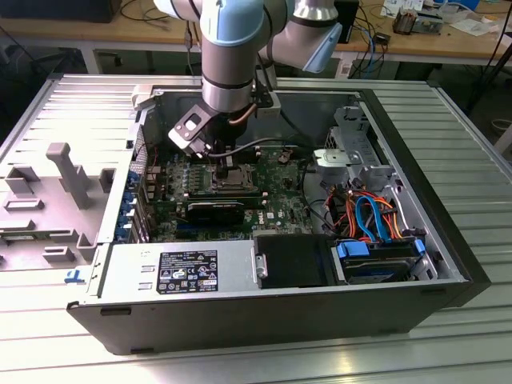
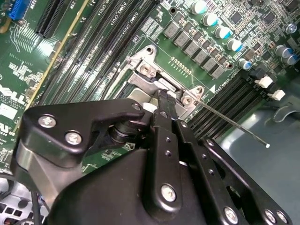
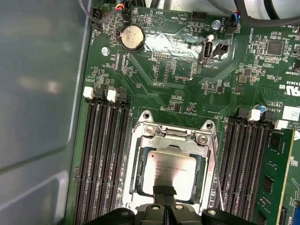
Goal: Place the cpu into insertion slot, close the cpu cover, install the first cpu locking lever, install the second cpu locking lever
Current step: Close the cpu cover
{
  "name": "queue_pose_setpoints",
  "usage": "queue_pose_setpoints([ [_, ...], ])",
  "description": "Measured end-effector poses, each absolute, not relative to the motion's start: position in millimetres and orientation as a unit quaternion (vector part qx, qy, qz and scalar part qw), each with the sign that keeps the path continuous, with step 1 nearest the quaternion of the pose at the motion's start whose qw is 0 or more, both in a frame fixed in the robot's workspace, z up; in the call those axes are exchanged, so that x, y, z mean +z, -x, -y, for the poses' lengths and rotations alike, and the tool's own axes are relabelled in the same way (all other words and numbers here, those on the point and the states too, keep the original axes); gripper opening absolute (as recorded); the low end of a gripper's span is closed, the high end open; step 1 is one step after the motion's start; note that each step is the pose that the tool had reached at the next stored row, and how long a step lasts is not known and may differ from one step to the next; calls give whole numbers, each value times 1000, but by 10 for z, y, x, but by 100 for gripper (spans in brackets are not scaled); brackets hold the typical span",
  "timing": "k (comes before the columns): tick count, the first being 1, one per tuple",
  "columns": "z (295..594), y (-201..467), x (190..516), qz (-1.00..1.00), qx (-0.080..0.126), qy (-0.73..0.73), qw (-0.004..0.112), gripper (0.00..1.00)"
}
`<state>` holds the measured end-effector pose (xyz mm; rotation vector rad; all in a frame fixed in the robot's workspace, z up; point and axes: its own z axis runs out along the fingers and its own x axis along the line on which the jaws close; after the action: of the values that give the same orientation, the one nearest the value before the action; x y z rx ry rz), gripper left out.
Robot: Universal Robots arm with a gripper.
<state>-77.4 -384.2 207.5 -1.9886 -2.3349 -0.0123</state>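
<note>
The cpu [image 3: 168, 164] sits in the slot [image 3: 139, 176] under the lowered cover [image 3: 171, 143] — light, stiff, fragile underneath, best taken by its edges. The gripper [image 3: 164, 190] has its fingers pressed together, holding nothing — tips at the cover's edge.

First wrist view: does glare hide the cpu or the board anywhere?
First wrist view: the cpu shines softly yet shows plainly; white glare washes the board beside the coin battery. Exterior view: a bright streak lies across the ribbed table.

The exterior view looks down from afar into the computer case [image 1: 264, 324], while both wrist views sit close above the insertion slot [image 3: 138, 171] inside
</note>
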Motion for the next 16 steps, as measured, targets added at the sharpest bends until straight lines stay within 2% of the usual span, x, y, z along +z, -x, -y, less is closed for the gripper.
queue_pose_setpoints([
  [16, 3844, 679, 2152, 761, -2, 648, 40, 11],
])
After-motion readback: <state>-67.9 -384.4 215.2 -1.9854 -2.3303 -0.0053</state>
